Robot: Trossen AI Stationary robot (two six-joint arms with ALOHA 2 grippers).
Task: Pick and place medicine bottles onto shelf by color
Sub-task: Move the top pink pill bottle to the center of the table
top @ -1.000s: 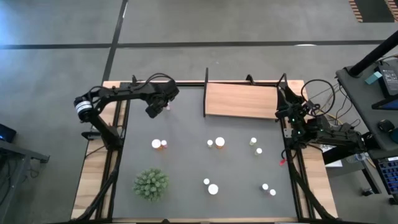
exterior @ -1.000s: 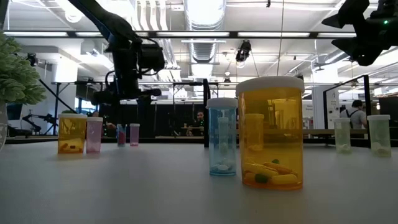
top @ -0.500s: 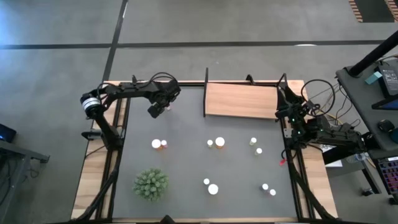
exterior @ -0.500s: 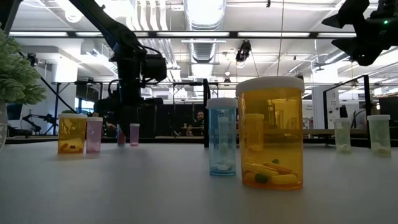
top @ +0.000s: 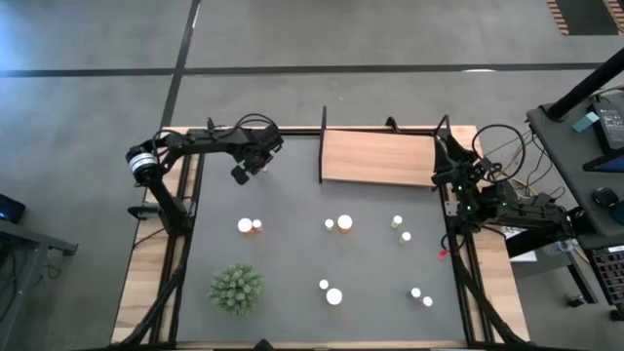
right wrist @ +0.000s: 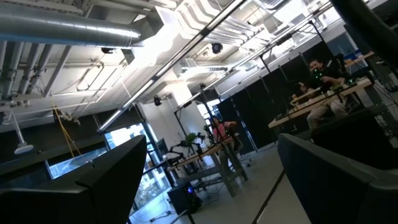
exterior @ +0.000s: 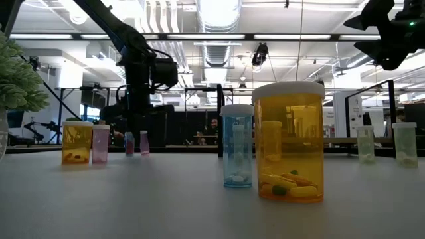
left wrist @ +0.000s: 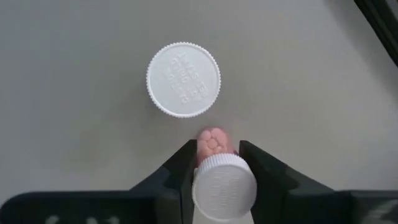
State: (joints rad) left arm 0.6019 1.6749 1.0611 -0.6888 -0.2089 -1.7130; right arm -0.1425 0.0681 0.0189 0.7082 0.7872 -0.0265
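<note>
Medicine bottles are standing scattered over the dark mat on the bench, and the one in hand is a small pink bottle near the far left corner of the mat, just short of the shelf's left end; the left gripper is clamping it, one dark finger pressed on each side of the white cap, as the left wrist view shows; a second white-capped bottle is standing just beside it, apart from the fingers but close.

The step looks to be the lift after the grasp; doing it well probably means rising straight up before any sideways travel, so that the fingers are not brushing the neighbour and tipping it; the grip is sitting high on a slim bottle, so a slow, level carry should be keeping the bottle upright; then it should be going over the black frame post onto the light-wood shelf at the far edge, which is lying bare, so any spot is free for starting a pink group, best toward one end to leave room for the other colours.

The right gripper is waiting by the shelf's right end, jaws wide apart and holding nothing.
</note>
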